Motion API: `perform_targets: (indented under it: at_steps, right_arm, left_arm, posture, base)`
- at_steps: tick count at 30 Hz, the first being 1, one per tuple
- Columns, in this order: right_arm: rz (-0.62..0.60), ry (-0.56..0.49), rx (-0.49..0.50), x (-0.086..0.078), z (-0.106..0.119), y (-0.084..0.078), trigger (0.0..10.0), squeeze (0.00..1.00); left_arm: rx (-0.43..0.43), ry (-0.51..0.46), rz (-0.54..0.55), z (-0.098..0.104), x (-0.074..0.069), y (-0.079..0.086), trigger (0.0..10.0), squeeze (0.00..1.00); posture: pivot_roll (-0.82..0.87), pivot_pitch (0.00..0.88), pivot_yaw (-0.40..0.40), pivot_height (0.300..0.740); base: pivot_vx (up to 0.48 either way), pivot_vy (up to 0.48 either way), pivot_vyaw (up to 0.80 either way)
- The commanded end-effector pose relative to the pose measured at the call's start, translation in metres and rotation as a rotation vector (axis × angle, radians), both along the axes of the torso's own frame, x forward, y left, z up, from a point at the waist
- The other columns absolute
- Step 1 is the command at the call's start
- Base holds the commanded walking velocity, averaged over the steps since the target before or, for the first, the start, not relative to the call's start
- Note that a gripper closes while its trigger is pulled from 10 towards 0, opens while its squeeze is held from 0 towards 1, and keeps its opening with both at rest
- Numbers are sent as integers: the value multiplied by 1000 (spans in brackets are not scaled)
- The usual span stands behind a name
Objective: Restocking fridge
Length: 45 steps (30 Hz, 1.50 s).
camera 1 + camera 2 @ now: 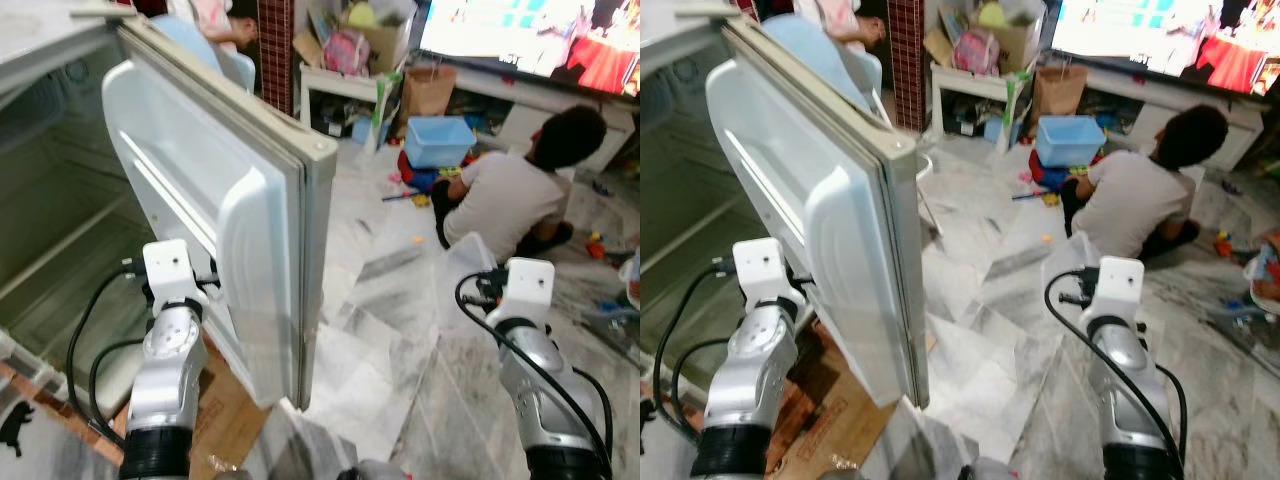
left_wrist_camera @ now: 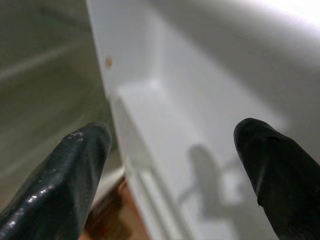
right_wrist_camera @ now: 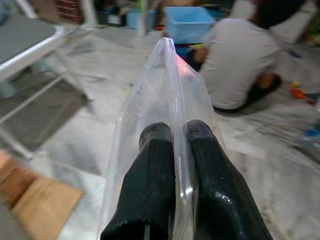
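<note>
Left eye view: fridge door (image 1: 250, 240) swung wide open, white inner liner and moulded shelf facing the dim fridge cavity (image 1: 60, 220); left arm (image 1: 165, 370) raised just beside the door's inner face, wrist close against the liner; right arm (image 1: 530, 360) raised on the door's far side, well apart from it, over the marble floor (image 1: 370, 350); clear plastic bin (image 1: 468, 262) sticking up just beyond that wrist; past the door, a person (image 1: 510, 190) seated on the floor, back turned, near a blue bin (image 1: 438, 140); brown cardboard (image 1: 225, 410) lying on the floor under the door's lower edge. Right eye view: same scene, door edge-on, clear plastic bin between the door and the seated person. Left wrist view: left gripper (image 2: 175, 165) spread wide, both black fingers apart and gripping nothing, aimed at the door's white shelf recess (image 2: 170, 130). Right wrist view: right gripper (image 3: 172, 135) clenched on the clear plastic bin (image 3: 165, 90), the two fingertips pinching its thin wall from either side, bin held upright, away from the door.
</note>
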State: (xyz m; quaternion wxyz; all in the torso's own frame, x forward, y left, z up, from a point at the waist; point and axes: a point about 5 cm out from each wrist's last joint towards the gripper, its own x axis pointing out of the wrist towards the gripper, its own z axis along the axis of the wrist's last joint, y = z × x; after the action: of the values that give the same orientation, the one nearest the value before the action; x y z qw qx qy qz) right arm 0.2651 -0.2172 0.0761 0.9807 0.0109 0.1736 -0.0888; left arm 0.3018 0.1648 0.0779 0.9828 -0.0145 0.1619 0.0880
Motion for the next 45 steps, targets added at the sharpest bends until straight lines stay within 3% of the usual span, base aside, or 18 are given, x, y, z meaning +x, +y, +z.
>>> perform_targets:
  at_steps: [1, 4, 6, 9, 11, 14, 17, 19, 23, 30, 37, 45]
  right_arm:
    - [-4, -2, -3, 2, 1, 0, 10000, 0]
    - [-3, -3, -4, 2, 1, 0, 10000, 0]
    - [-7, -5, -7, 3, 2, -1, 10000, 0]
    - [-11, -6, -11, 2, 2, -1, 10000, 0]
    - [-26, -2, -13, 0, 1, -4, 10000, 0]
    - [-30, 2, -13, -2, 0, -3, 10000, 0]
    - [-29, 8, -12, -4, -1, -1, 10000, 0]
    - [-27, 11, -13, -3, -2, 0, 10000, 0]
    - [-25, 14, -15, -1, -2, 1, 10000, 0]
    - [-30, 13, -34, 0, -1, 3, 10000, 0]
    - [-40, 3, -32, -1, 1, 0, 10000, 0]
    - [31, -30, -42, 3, 6, 9, 10000, 0]
  left_arm:
    - [3, 63, -146, -4, 11, -32, 10000, 0]
    - [25, 58, -282, 1, 19, -56, 10000, 0]
    - [48, 43, -452, 7, 23, -87, 10000, 0]
    - [63, 39, -511, 9, 23, -98, 10000, 0]
    - [9, -13, -615, 17, 20, -115, 10000, 0]
    - [40, -6, -587, 13, 20, -108, 10000, 0]
    - [29, -6, -494, 8, 20, -89, 10000, 0]
    - [67, -12, -315, 5, 18, -58, 10000, 0]
    - [82, 30, -84, -1, 5, -20, 10000, 0]
    - [79, 53, 91, -4, -11, 5, 10000, 0]
    - [77, 48, 10, -5, -28, 9, 10000, 0]
    - [80, 47, 2, -5, -35, 13, 10000, 0]
  posture:
    - [24, 0, -47, 740]
    - [21, 0, -47, 740]
    - [11, 0, -42, 740]
    - [6, 0, -38, 740]
    - [4, 0, -33, 740]
    - [6, 0, -31, 740]
    - [11, 0, -32, 740]
    - [20, 0, -34, 740]
    - [34, 0, -37, 740]
    - [32, 0, -36, 740]
    - [34, 0, -34, 740]
    - [41, 0, -38, 740]
  base:
    - [0, 0, 0]
    - [0, 0, 0]
    - [0, 0, 0]
    - [0, 0, 0]
    - [0, 0, 0]
    - [0, 0, 0]
    - [0, 0, 0]
    - [0, 0, 0]
    - [0, 0, 0]
    - [0, 0, 0]
    - [0, 0, 0]
    - [0, -107, 245]
